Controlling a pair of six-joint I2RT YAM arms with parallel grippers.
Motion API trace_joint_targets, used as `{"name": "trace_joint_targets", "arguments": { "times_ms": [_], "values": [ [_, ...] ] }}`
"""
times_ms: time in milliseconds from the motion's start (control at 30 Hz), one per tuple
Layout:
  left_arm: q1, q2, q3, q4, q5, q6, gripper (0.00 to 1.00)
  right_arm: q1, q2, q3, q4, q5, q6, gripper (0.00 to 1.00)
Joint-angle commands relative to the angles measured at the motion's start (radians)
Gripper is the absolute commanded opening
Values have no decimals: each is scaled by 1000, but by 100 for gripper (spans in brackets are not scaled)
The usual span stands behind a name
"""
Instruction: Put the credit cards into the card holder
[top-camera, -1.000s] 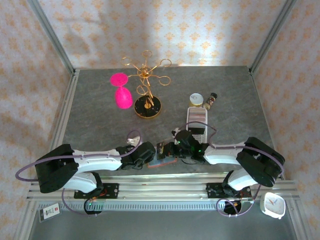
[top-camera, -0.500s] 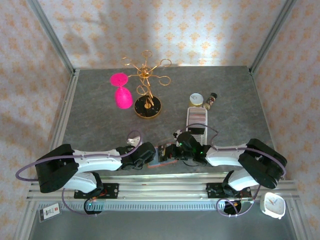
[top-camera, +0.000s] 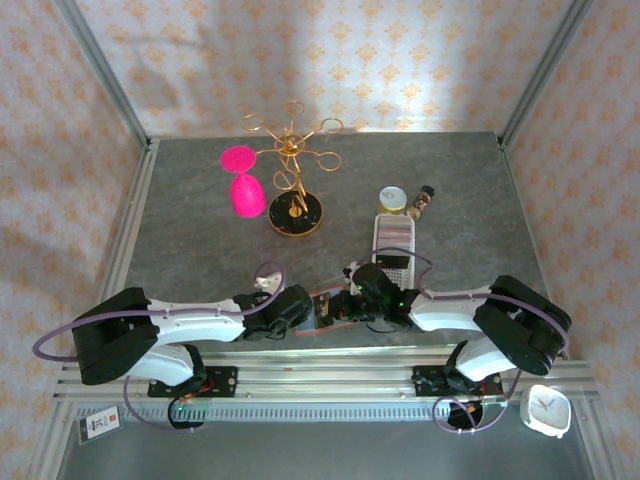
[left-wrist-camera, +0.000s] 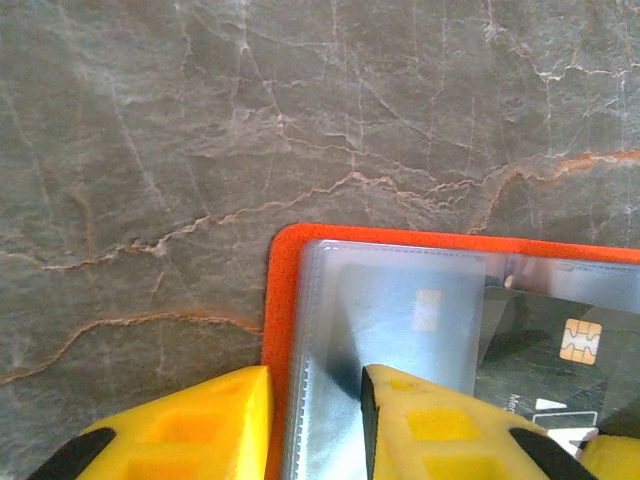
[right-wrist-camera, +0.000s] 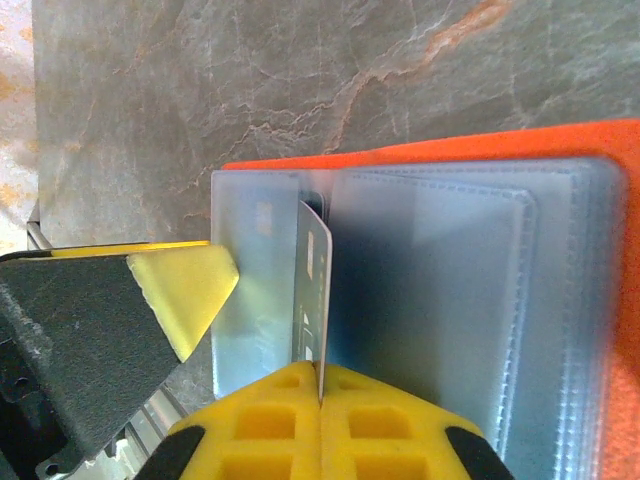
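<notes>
Pinching a dark card upright on its edge, the right hand is clenched on it above the open orange card holder, lying flat on the table. Part-open, the left hand straddles the holder's edge, one finger on its clear pocket.

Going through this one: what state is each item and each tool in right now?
card holder: open, lying flat, pockets up
held credit card: standing on edge over the holder's pockets
right tool: shut on the held credit card
left tool: jaws apart, straddling the holder's orange edge
pink glass: standing upside down
gold rack: upright
</notes>
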Motion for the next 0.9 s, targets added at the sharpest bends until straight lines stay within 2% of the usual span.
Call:
{"name": "trace_joint_targets", "arguments": {
  "times_ms": [0,467,867],
  "values": [
    [-14,37,-33,2,27,-25,28,11,25,7,-65,-22,-17,0],
    [-18,33,-40,13,18,-35,28,11,70,40,8,-46,17,0],
    [-26,28,-65,69,22,-38,28,11,63,37,22,21,42,0]
  ]
}}
